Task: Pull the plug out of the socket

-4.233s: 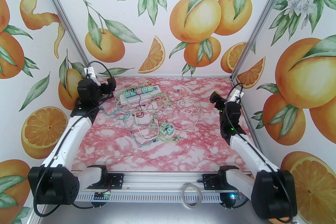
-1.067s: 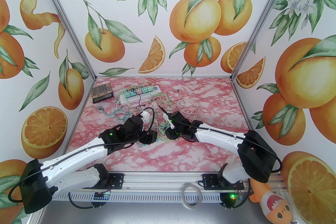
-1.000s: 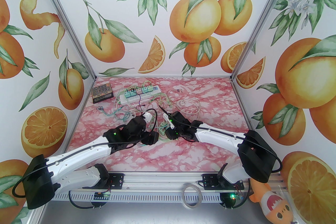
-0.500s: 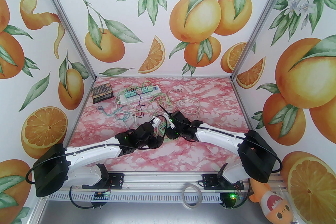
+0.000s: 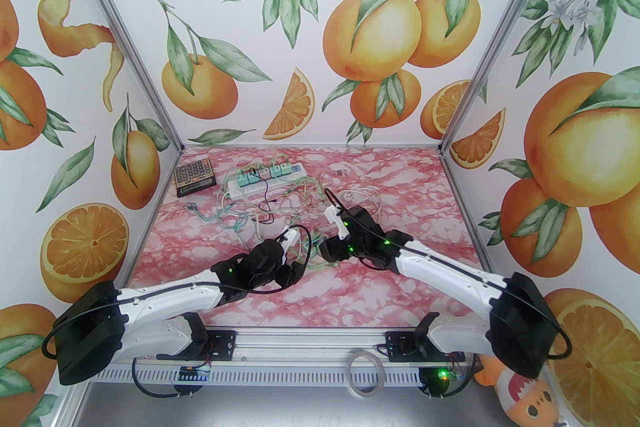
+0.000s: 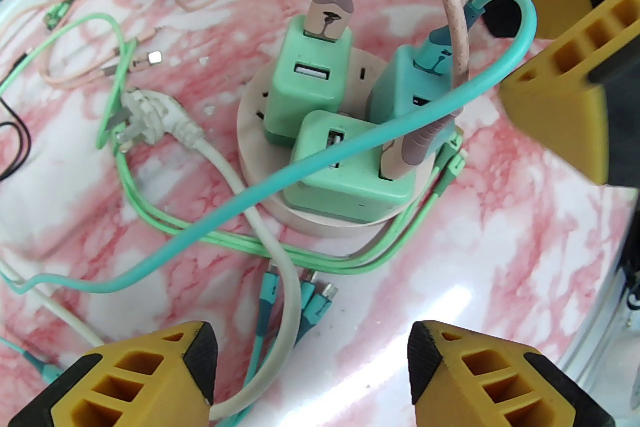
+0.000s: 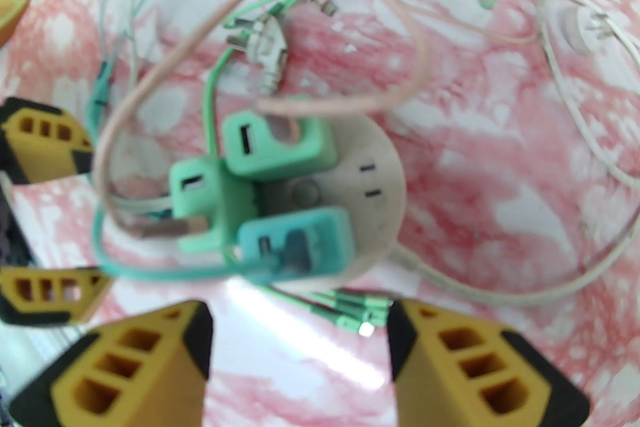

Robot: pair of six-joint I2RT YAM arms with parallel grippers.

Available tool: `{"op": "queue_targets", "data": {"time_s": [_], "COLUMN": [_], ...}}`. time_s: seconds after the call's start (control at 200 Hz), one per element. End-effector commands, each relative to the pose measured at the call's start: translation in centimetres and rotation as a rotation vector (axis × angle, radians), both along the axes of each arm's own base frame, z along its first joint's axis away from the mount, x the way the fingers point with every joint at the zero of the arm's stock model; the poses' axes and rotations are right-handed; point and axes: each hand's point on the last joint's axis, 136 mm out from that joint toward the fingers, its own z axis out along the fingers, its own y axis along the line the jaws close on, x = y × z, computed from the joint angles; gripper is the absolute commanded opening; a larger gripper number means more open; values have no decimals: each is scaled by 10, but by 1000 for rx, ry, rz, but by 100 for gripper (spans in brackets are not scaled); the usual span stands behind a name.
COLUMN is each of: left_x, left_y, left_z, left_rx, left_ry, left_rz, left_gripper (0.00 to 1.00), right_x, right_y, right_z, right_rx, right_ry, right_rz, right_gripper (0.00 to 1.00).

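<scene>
- Top external view: a tape ring lies on the near rail at 6 o'clock, and an orange plush toy at 5 o'clock.
- Just beyond, the left gripper hangs over loose cables with its yellow fingers spread wide and nothing between them.
- At its 12 o'clock sits the round socket hub, near the middle of the pink marble table.
- Seated in the hub are a mint charger plug, a second mint charger plug and a teal charger plug, each with a cable in it.
- A loose white wall plug lies at the hub's 9 o'clock.
- Across the hub, the right gripper is likewise spread wide and empty. Its fingers show at 2 o'clock in the left wrist view.
- Farther off are a white power strip at 11 o'clock and a calculator at 10 o'clock.
</scene>
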Motion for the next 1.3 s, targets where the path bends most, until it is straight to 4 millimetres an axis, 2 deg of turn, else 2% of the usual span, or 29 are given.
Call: {"op": "queue_targets", "data": {"time_s": [0.0,0.215,0.49,0.726,0.896,0.971,1.011,1.101,1.166,1.291], "left_x": [8,26,52,53,53,52,51,51,51,48], "left_y": [-16,-27,-37,-58,-61,-62,-62,-63,-64,-67], "left_z": [10,-1,-5,-7,-11,-12,-14,-14,-13,-13], "left_rx": [-43,30,32,22,27,19,21,18,15,23], "left_ry": [-59,-107,-120,-97,-90,-77,-69,-59,-52,-53], "left_rz": [-43,-64,-68,-152,-163,-163,-168,-161,-158,-160], "left_gripper": [70,71,71,69,53,51,46,45,40,40], "right_x": [-10,-6,-9,-10,-6,-3,-2,2,4,10], "right_y": [-15,-30,-38,-33,-28,-25,-22,-14,-7,0], "right_z": [-2,13,8,7,2,1,-1,-4,-6,-10], "right_rx": [44,150,147,156,170,179,189,220,239,249], "right_ry": [75,105,136,155,168,175,183,203,218,214], "right_rz": [-64,-167,-198,-183,-181,-186,-183,-182,-176,-178], "right_gripper": [63,63,63,63,63,63,63,61,59,57]}}
